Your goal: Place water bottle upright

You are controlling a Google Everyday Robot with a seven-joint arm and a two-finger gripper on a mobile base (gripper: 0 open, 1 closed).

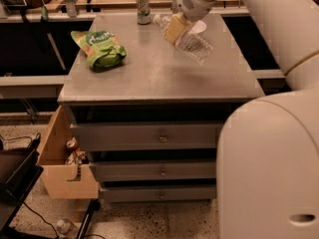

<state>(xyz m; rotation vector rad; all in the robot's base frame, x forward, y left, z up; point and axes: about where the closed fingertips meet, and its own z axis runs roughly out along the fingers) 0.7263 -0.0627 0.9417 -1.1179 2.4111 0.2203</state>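
Note:
The water bottle (195,46) is clear ribbed plastic. It hangs tilted over the back right of the grey table top (149,73), its neck end toward the upper left and its base toward the lower right. My gripper (176,29) comes down from the top right, and its pale yellowish fingers (174,30) are shut on the bottle near the neck. The bottle seems to be held just above the surface. The cap end shows clear of the fingers.
A green-silver soda can (143,6) stands at the back of the table, left of the gripper. A green snack bag (102,48) lies at the left. A white dish (200,27) sits behind the bottle. My arm's white body (269,163) fills the right. An open cardboard box (65,166) stands at the lower left.

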